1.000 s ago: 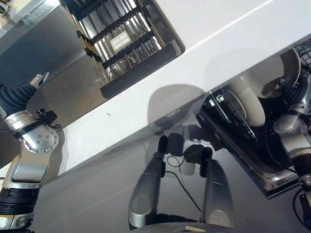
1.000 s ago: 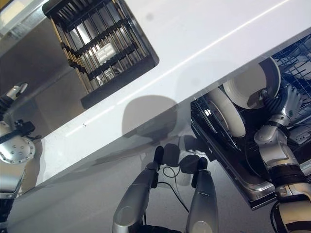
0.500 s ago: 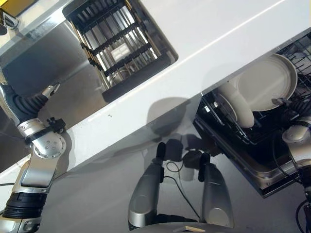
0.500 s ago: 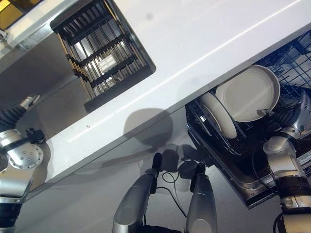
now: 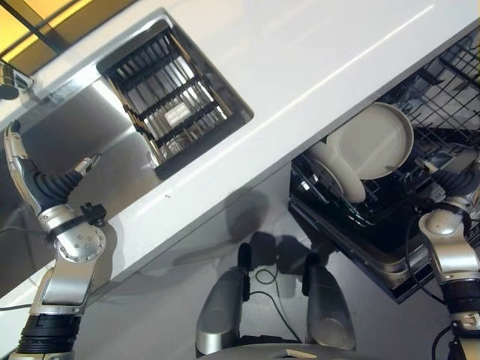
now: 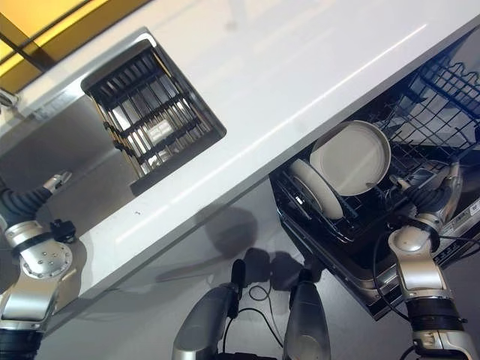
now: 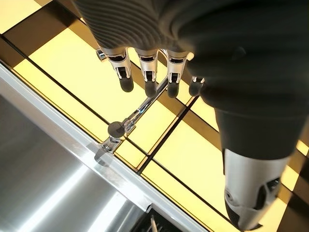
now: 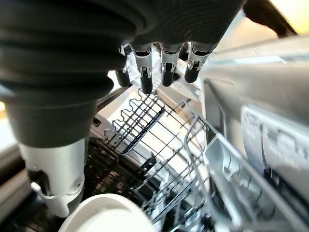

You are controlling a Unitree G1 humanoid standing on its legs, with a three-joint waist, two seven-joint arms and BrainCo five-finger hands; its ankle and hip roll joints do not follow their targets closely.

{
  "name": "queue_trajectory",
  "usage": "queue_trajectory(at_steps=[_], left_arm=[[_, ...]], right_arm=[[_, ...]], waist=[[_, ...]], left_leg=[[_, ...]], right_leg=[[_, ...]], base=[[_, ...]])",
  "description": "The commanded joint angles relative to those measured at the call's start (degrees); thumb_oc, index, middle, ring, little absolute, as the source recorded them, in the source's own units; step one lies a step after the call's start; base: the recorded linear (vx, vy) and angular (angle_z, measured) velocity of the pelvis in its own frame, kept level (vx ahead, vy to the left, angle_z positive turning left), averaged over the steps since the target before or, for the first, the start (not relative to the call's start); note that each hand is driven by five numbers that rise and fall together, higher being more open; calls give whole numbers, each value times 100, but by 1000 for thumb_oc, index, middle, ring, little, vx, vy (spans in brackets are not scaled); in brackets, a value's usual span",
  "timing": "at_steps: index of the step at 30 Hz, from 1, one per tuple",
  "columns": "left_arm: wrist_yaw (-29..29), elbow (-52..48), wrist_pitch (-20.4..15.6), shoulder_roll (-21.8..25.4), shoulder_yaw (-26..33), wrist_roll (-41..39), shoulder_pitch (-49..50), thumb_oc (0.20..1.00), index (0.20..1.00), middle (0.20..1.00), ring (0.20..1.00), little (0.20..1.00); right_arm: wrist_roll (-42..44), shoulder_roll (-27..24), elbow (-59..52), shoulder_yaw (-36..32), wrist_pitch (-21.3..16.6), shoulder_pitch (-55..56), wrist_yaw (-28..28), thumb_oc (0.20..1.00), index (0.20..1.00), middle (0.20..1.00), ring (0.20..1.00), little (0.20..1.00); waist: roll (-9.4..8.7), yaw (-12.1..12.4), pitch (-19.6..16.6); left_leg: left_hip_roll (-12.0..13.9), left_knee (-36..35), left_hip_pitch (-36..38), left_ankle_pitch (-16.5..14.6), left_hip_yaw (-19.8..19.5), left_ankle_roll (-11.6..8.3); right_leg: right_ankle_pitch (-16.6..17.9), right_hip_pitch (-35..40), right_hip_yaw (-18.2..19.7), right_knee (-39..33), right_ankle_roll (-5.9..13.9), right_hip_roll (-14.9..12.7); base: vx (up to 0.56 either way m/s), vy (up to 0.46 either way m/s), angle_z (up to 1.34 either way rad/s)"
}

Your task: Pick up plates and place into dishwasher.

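Two white plates: one (image 6: 350, 157) stands tilted on edge in the dishwasher rack (image 6: 420, 135), a second (image 6: 316, 188) leans just beside it toward the counter (image 6: 247, 97). Right hand (image 6: 425, 193) hovers beside the rack, plates lying counter-ward of its fingers (image 8: 166, 67), which hang relaxed, holding nothing. Left hand (image 7: 149, 72) is raised over the sink (image 5: 67, 142) near the tap (image 7: 120, 128), fingers loose and empty, well apart from the plates. The black drying rack (image 5: 176, 101) appears to hold no plate; the left hand is nearer it.
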Motion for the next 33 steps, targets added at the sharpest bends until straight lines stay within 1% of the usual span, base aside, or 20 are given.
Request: queue_trajectory(at_steps=[1,3,5,7,9,11,14,18,20,21,23,25,27,30,33], left_arm=[[152,95,-270,-54,-82,336,152,1000,1000,1000,1000,1000],[234,132,-273,-79,-168,307,95,1000,1000,1000,1000,1000],[280,150,-212,-77,-231,265,10,1000,1000,1000,1000,1000],[319,174,-193,-95,-310,259,-29,1000,1000,1000,1000,1000],[371,192,-207,-113,-370,240,-51,1000,1000,1000,1000,1000],[444,183,-222,-125,-432,221,-74,1000,1000,1000,1000,1000],[431,164,-237,-155,-474,217,-105,1000,1000,1000,1000,1000],[382,139,-91,-115,-574,222,-289,1000,1000,1000,1000,1000],[428,117,-33,-85,-601,239,-359,1000,1000,1000,1000,1000],[453,126,4,-63,-618,258,-416,1000,1000,1000,1000,1000],[511,182,45,-2,-653,267,-547,1000,1000,1000,1000,1000],[574,179,116,43,-721,289,-660,1000,1000,1000,1000,1000],[629,178,190,69,-787,299,-761,1000,1000,1000,1000,1000],[706,170,256,68,-904,311,-848,1000,1000,1000,1000,1000],[725,123,314,7,-980,425,-880,1000,1000,1000,1000,1000]], right_arm=[[541,-50,29,20,-587,-244,-237,1000,1000,1000,1000,1000],[726,-26,134,-31,-676,-324,-347,1000,1000,1000,1000,1000],[843,2,205,-51,-660,-413,-545,1000,1000,1000,1000,1000],[984,83,292,-46,-695,-481,-837,1000,1000,1000,1000,1000],[1000,140,299,-27,-658,-518,-863,1000,1000,1000,1000,1000],[1080,169,322,76,-626,-580,-590,1000,1000,1000,1000,1000],[1424,177,487,238,-630,-766,60,1000,1000,1000,1000,1000],[1703,194,682,496,-940,-1051,689,1000,1000,1000,1000,1000],[2119,224,710,587,-1150,-1128,1023,1000,1000,1000,1000,1000],[2379,272,725,615,-1238,-1171,1108,1000,1000,1000,1000,1000],[2420,391,901,668,-1427,-1265,1191,1000,1000,1000,1000,1000],[2675,499,982,758,-1563,-1376,1224,1000,1000,1000,1000,1000],[2942,615,1046,796,-1649,-1470,1322,1000,1000,1000,1000,1000],[3078,764,1051,925,-1761,-1603,1477,1000,1000,1000,1000,1000],[3127,891,1031,1023,-1831,-1739,1608,1000,1000,1000,1000,1000]], waist=[[-78,-152,-199],[1,-178,-145],[55,-205,-86],[110,-236,-5],[163,-259,41],[225,-264,88],[300,-247,167],[305,-237,326],[283,-228,384],[262,-218,385],[250,-207,385],[256,-186,385],[273,-171,385],[310,-157,385],[369,-138,385]], left_leg=[[-149,1274,-379,-758,-18,259],[-197,1282,-414,-778,30,267],[-224,1368,-489,-817,81,280],[-252,1531,-601,-879,123,303],[-280,1621,-679,-886,131,306],[-332,1650,-710,-892,139,316],[-418,1714,-769,-914,154,334],[-482,1934,-1002,-972,158,360],[-508,2017,-1128,-1002,168,383],[-523,2072,-1223,-1018,171,397],[-541,2232,-1479,-1076,175,441],[-585,2384,-1738,-1148,187,490],[-628,2540,-1971,-1208,197,534],[-678,2709,-2208,-1280,235,596],[-736,2757,-2267,-1323,257,628]], right_leg=[[1107,576,-107,-1686,74,-272],[1134,504,-62,-1669,102,-322],[1139,408,-30,-1607,117,-359],[1148,292,15,-1498,128,-392],[1158,226,69,-1455,129,-393],[1177,195,111,-1447,134,-418],[1176,104,147,-1379,145,-473],[1177,-136,166,-1189,156,-492],[1177,-257,167,-1121,159,-491],[1171,-350,159,-1071,156,-485],[1132,-634,171,-872,159,-465],[1097,-922,181,-678,161,-454],[1054,-1208,188,-461,161,-445],[1006,-1536,234,-197,144,-430],[970,-1672,290,-74,127,-400]], base=[[-80,155,-20],[-90,138,-20],[-85,95,-14],[-77,78,1],[-50,87,4],[-30,112,-5],[-32,97,-5],[-53,36,-2],[-63,-1,5],[-62,-12,6],[-76,-12,2],[-87,-7,4],[-80,22,2],[-53,47,-6],[-7,85,-17]])
